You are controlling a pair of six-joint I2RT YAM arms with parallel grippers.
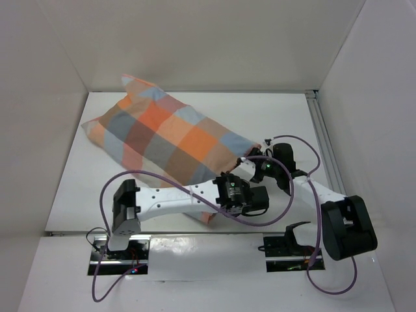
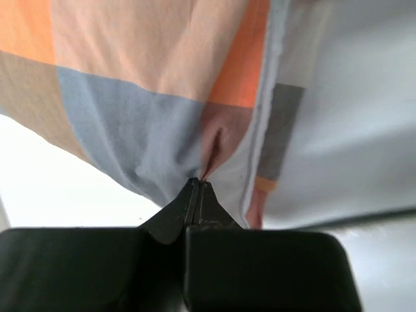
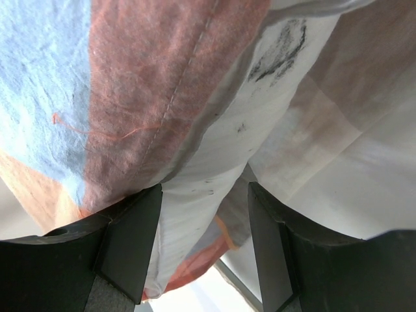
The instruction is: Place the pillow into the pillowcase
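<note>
The checked pillowcase [image 1: 169,140] lies plump and slanted across the table, one corner up against the back wall and its open end towards the arms. Most of the pillow is hidden inside it. My left gripper [image 1: 220,179] is at the near end of the case; in the left wrist view it [image 2: 197,183] is shut on a small fold of the pillowcase [image 2: 130,117]. My right gripper [image 1: 253,155] is at the mouth's right edge. In the right wrist view it [image 3: 205,195] stands open around a smudged white cloth fold [image 3: 227,149] beside the pillowcase [image 3: 130,97]; pillow or lining, I cannot tell which.
White walls close the table [image 1: 273,123] on the left, back and right. A metal rail [image 1: 322,136] runs along the right side. Purple cables [image 1: 110,188] loop from both arms near their bases.
</note>
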